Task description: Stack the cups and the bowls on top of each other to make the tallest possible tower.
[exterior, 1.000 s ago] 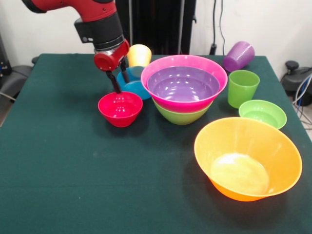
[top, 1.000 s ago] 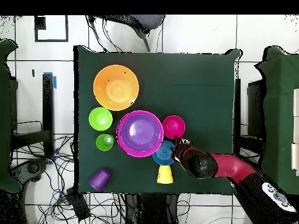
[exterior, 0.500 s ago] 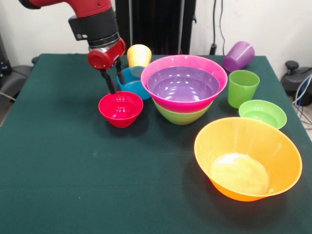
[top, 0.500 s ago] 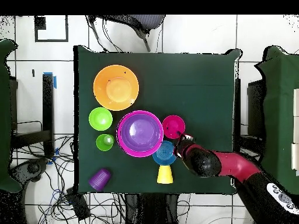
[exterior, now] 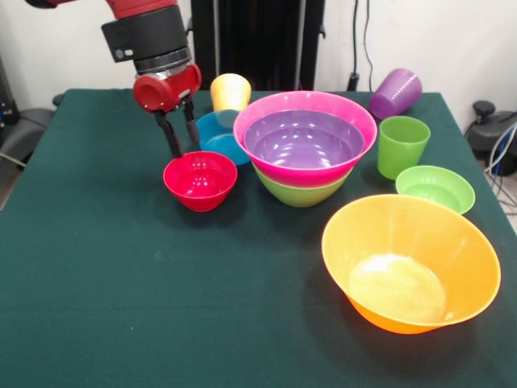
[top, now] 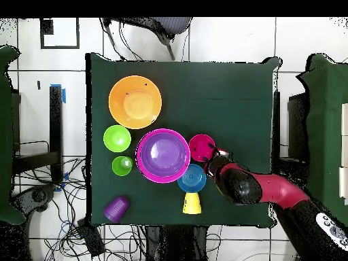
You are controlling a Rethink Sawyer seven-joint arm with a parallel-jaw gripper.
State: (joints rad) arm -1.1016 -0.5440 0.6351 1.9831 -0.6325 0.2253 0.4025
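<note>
At table centre, the tower (exterior: 305, 149) is standing three deep: green base, pink, purple nested inside. You are looking at the gripper (exterior: 179, 132) hanging just above the far rim of the red bowl (exterior: 199, 179), fingers spread, pinching nothing.

Left to stack, by my reading:
- red bowl, at 9 o'clock of the tower, near it
- blue bowl (exterior: 216, 135) at 10 o'clock, touching the tower's side; yellow cup (exterior: 230, 90) on its side behind it
- purple cup (exterior: 396, 92) lying tipped at 2 o'clock
- green cup (exterior: 401, 145) upright at 3 o'clock
- light green bowl (exterior: 435, 188) at 4 o'clock
- orange bowl (exterior: 409, 262) at 5 o'clock, well apart

Surface: dark green cloth table (exterior: 121, 283). Cables are trailing over a pale tiled floor (top: 224, 41) around it; white wall behind
</note>
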